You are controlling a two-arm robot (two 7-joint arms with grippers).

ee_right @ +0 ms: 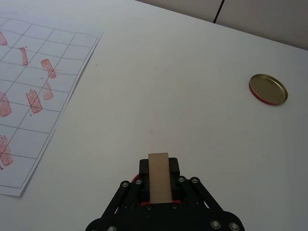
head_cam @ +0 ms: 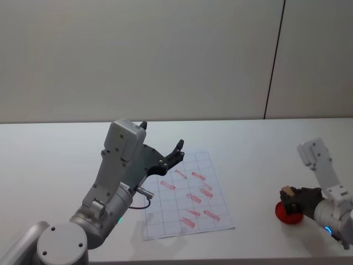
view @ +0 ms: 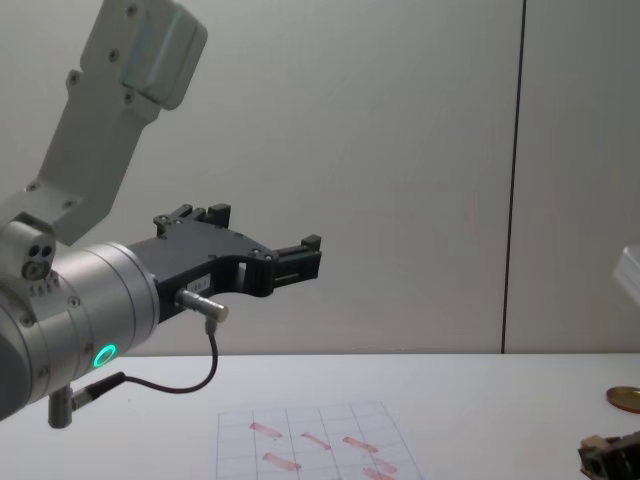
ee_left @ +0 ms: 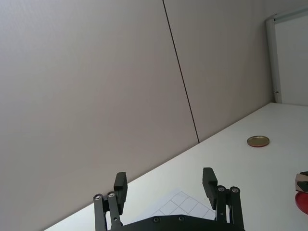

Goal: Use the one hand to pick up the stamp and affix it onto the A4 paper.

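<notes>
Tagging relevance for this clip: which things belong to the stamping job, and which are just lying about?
In the job: right gripper, shut on the stamp; A4 paper; red pad under the stamp, likely ink.
Lying about: brass lid; left gripper, open, raised near the paper.

- We can read no word, number or brand anywhere;
- the red marks (head_cam: 188,197) on the A4 paper (head_cam: 165,214), below and ahead of the left claw (head_cam: 161,135), are smudged rectangles; we cannot make out any lettering in them;
- a small pale label (view: 203,285) sits on that claw's black body, behind its fingers; it is too small for us to read.
</notes>
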